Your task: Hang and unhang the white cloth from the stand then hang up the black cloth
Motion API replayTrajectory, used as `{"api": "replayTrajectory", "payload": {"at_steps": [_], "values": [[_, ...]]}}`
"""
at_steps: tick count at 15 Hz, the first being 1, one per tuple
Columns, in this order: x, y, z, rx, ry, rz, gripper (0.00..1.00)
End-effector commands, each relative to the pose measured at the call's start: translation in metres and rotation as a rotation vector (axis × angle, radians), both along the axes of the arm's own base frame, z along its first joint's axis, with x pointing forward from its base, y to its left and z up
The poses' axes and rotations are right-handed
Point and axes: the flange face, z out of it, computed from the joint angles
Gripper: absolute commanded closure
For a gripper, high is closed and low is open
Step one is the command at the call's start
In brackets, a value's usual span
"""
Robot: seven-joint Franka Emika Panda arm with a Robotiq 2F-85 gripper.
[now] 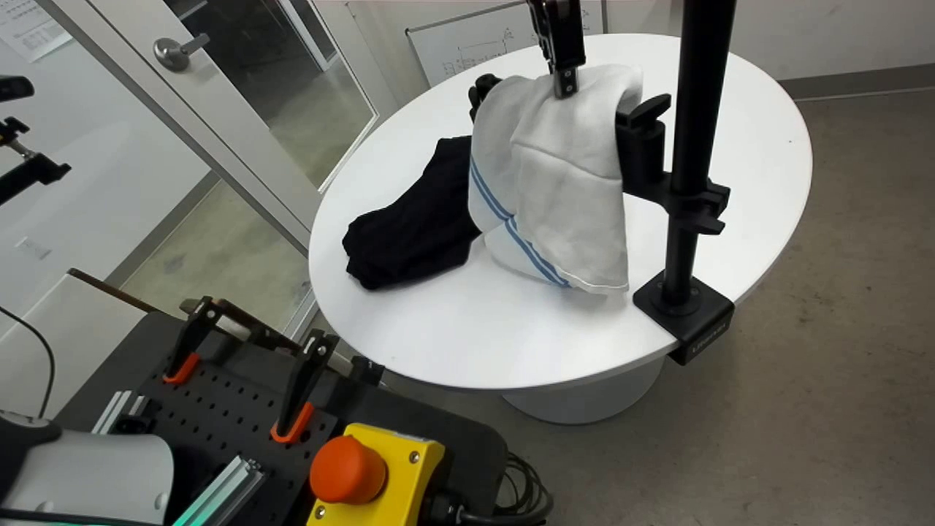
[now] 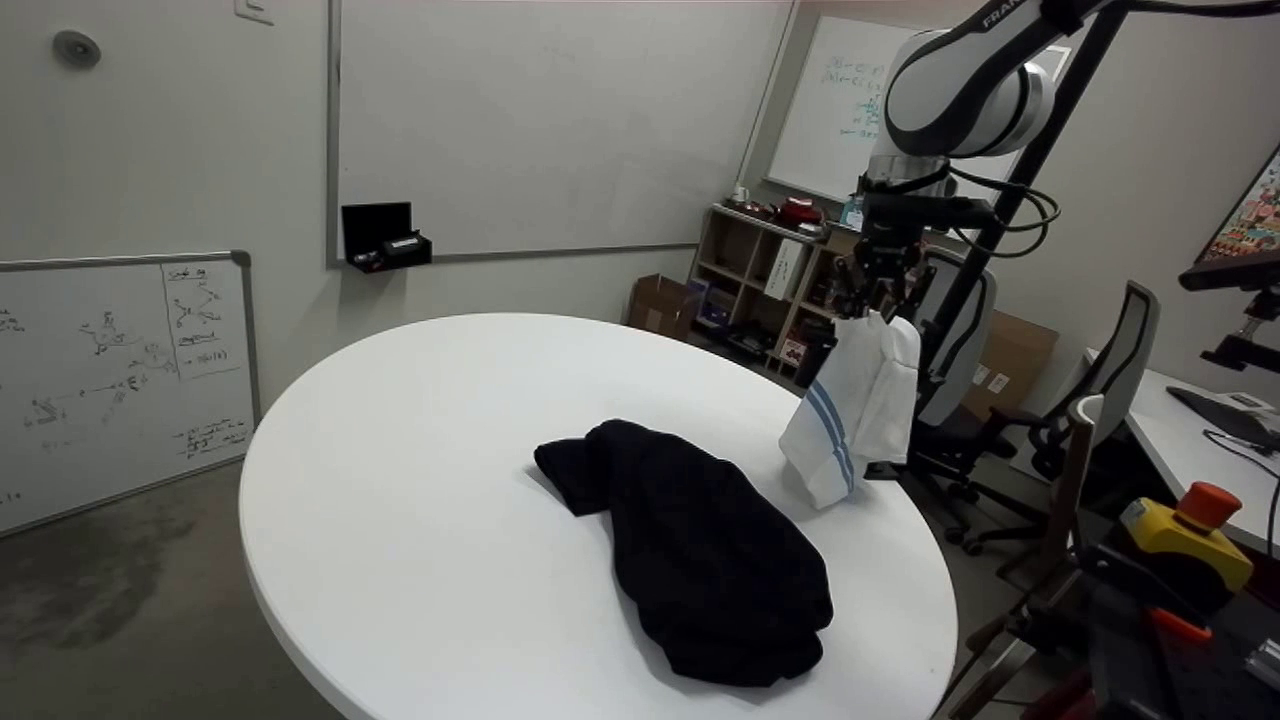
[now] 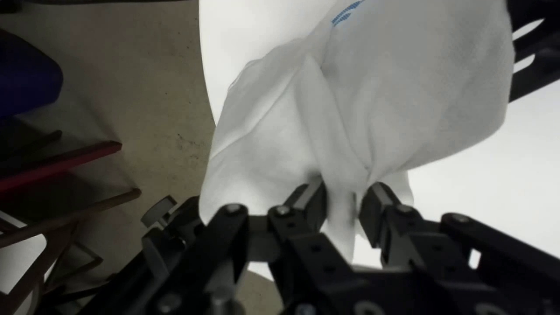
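My fingers [image 3: 316, 204] pinch, I think, the white cloth [image 1: 559, 183] draped over the stand [image 1: 690, 175]; the black cloth [image 2: 705, 550] waits unhung.

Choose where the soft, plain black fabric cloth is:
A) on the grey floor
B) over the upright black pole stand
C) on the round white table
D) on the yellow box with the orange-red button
C: in both exterior views the black cloth lies rumpled on the round white table.
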Motion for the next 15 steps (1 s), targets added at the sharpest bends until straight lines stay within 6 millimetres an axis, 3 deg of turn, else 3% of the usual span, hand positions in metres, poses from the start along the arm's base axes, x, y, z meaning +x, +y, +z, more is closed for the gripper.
{"api": "replayTrajectory", "payload": {"at_steps": [1, 9, 15], "values": [[0.001, 0.006, -0.002, -0.013, 0.011, -0.002, 1.0], [0.004, 0.01, 0.023, 0.055, -0.021, -0.012, 0.97], [0.005, 0.038, 0.08, 0.135, -0.105, 0.063, 0.97]]}}
